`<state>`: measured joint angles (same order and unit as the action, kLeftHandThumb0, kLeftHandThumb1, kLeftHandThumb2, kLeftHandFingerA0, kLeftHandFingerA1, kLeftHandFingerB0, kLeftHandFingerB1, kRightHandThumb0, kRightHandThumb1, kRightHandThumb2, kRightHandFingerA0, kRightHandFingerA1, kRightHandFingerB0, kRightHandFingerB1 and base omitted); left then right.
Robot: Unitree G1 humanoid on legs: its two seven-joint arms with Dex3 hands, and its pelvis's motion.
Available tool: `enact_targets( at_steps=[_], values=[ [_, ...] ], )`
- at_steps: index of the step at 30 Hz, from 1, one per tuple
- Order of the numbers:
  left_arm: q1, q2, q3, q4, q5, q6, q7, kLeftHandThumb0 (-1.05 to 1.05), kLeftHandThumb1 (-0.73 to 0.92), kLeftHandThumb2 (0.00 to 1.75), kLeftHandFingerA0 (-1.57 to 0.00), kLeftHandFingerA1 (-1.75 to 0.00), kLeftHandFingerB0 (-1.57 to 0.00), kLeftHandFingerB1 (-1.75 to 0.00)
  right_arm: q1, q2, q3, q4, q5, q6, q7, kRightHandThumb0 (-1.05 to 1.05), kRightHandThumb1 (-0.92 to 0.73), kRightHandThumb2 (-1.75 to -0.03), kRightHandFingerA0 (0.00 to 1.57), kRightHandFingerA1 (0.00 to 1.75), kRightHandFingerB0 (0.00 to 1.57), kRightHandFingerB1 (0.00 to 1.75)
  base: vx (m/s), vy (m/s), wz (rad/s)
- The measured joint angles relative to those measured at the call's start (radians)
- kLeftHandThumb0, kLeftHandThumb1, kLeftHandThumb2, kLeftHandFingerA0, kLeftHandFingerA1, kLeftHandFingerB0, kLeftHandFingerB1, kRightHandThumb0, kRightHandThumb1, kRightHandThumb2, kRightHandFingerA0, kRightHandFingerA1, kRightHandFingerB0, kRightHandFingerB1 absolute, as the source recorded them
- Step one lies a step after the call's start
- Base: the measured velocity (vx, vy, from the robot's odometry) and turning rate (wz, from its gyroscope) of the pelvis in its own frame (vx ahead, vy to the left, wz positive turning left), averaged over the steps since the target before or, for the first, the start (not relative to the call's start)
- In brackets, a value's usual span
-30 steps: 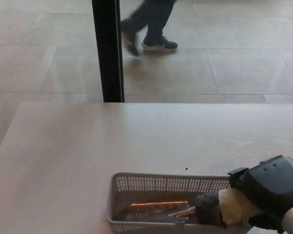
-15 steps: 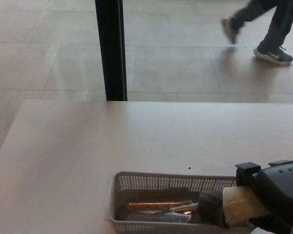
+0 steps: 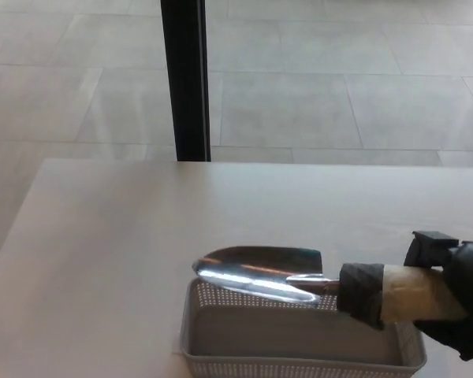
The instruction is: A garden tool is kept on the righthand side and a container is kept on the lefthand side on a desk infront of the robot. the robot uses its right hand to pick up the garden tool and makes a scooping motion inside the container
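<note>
From my feed off the head camera, I have the right hand coming in at about four o'clock, low on the right edge of the picture, with its black fingers clamped on the pale wooden handle of the garden tool. The tool is a small trowel with a shiny metal blade, and I see it held clear of the container, with the blade stretching out toward nine o'clock from the hand and hanging over the container's far rim. The blade lies close to level, its hollow side facing up and catching an orange glint of light. The container is a pale grey perforated basket sitting at six o'clock on the bench, cut off by the bottom edge of the picture; its inside looks bare from what I can see. The bench top is light wood and fills the middle of the view. Beyond its far edge, toward twelve o'clock, I see a tiled floor and a black upright post standing at about eleven o'clock. My left hand does not show anywhere in this view, so I cannot report on it.
</note>
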<state>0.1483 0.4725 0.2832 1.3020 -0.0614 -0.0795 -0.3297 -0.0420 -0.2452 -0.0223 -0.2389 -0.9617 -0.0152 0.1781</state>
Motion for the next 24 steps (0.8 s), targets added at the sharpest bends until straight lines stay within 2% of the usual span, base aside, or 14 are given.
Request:
enact_targets(
  at_steps=[1, 2, 6, 7, 8, 9, 10, 11, 12, 13, 17, 20, 21, 24],
  values=[
    [0.000, 0.000, 0.000, 0.000, 0.000, 0.000, 0.000, -0.94, -0.06, 1.16, -0.86, -1.28, -0.68, -1.05, -0.007, 0.004, -0.015, 0.003, 0.013, -0.004, -0.001, -0.09, -0.47, -1.20, 0.85, 1.75, 0.74, 1.52, 0.00, 0.000, 0.00],
    [0.000, 0.000, 0.000, 0.000, 0.000, 0.000, 0.000, -0.85, -0.06, 1.11, -0.87, -1.22, -0.72, -1.03, -0.014, 0.005, -0.028, 0.007, 0.024, -0.008, -0.002, -0.11, -0.48, -1.18, 0.86, 1.75, 0.75, 1.53, 0.00, 0.000, 0.00],
    [0.001, -0.001, 0.001, 0.000, 0.000, 0.000, 0.000, -0.84, -0.01, 1.09, -0.91, -1.17, -0.73, -0.99, -0.051, 0.008, -0.089, 0.032, 0.072, -0.021, -0.006, -0.16, -0.50, -1.14, 0.88, 1.72, 0.77, 1.54, 0.00, 0.000, 0.00],
    [0.001, -0.001, 0.001, 0.001, 0.000, 0.000, 0.000, -0.87, -0.01, 1.08, -0.89, -1.16, -0.72, -0.99, -0.063, 0.008, -0.109, 0.042, 0.086, -0.024, -0.006, -0.24, -0.48, -1.14, 1.19, 1.37, 0.98, 1.24, 0.00, 0.000, 0.00],
    [0.002, -0.001, 0.001, 0.001, 0.000, 0.000, 0.001, -0.78, 0.02, 1.06, -0.94, -1.15, -0.74, -0.98, -0.076, 0.008, -0.126, 0.052, 0.099, -0.026, -0.006, -0.19, -0.48, -1.15, 0.92, 1.70, 0.82, 1.53, 0.00, 0.000, 0.00],
    [0.002, -0.001, 0.001, 0.002, 0.000, 0.000, 0.001, -0.86, 0.01, 1.03, -0.83, -1.12, -0.74, -1.00, -0.086, 0.008, -0.142, 0.061, 0.109, -0.027, -0.006, -0.22, -0.48, -1.11, 0.92, 1.73, 0.82, 1.56, 0.00, 0.000, 0.00],
    [0.002, -0.001, 0.000, 0.002, 0.000, 0.000, 0.001, -0.92, 0.03, 1.11, -0.98, -1.20, -0.76, -1.01, -0.098, 0.008, -0.159, 0.073, 0.121, -0.028, -0.007, -0.23, -0.49, -1.09, 0.92, 1.74, 0.82, 1.55, 0.00, 0.000, 0.00],
    [0.002, -0.001, 0.000, 0.003, 0.000, 0.000, 0.002, -0.90, 0.00, 1.10, -0.91, -1.21, -0.71, -1.01, -0.111, 0.008, -0.177, 0.086, 0.134, -0.029, -0.007, -0.25, -0.50, -1.06, 0.93, 1.72, 0.83, 1.54, 0.00, 0.000, 0.00],
    [0.002, -0.001, 0.000, 0.003, 0.000, 0.000, 0.002, -0.74, 0.00, 1.08, -0.96, -1.16, -0.79, -1.01, -0.120, 0.008, -0.188, 0.096, 0.141, -0.029, -0.007, -0.18, -0.52, -1.01, 0.89, 1.74, 0.80, 1.57, 0.00, 0.000, 0.00],
    [0.002, -0.001, 0.000, 0.003, 0.000, 0.000, 0.002, -0.85, -0.02, 1.08, -0.87, -1.12, -0.77, -1.00, -0.133, 0.008, -0.206, 0.112, 0.151, -0.029, -0.008, -0.21, -0.51, -1.04, 0.91, 1.75, 0.81, 1.59, 0.00, 0.000, 0.00],
    [0.003, -0.002, -0.001, 0.003, 0.000, 0.000, 0.002, -0.84, 0.00, 1.05, -0.84, -1.08, -0.76, -0.97, -0.191, 0.005, -0.292, 0.199, 0.201, -0.022, -0.017, -0.24, -0.50, -1.01, 0.93, 1.75, 0.81, 1.58, 0.00, 0.000, 0.00],
    [0.007, -0.001, -0.006, 0.003, 0.002, 0.000, 0.003, -0.81, 0.02, 1.05, -0.93, -1.10, -0.79, -0.96, -0.221, 0.002, -0.359, 0.279, 0.239, -0.015, -0.034, -0.26, -0.45, -1.09, 0.97, 1.72, 0.86, 1.49, 0.00, 0.000, 0.00],
    [0.009, -0.001, -0.010, 0.003, 0.003, -0.001, 0.003, -0.78, 0.02, 1.05, -0.92, -1.10, -0.79, -0.96, -0.228, 0.000, -0.385, 0.320, 0.254, -0.013, -0.046, -0.27, -0.47, -1.08, 1.00, 1.74, 0.86, 1.53, 0.00, 0.000, 0.00],
    [0.014, -0.002, -0.017, 0.002, 0.004, -0.001, 0.003, -0.82, 0.00, 1.06, -0.86, -1.07, -0.78, -0.97, -0.235, -0.011, -0.432, 0.422, 0.279, -0.011, -0.080, -0.21, -0.55, -0.98, 0.93, 1.72, 0.79, 1.48, 0.00, 0.000, 0.00]
  ],
)
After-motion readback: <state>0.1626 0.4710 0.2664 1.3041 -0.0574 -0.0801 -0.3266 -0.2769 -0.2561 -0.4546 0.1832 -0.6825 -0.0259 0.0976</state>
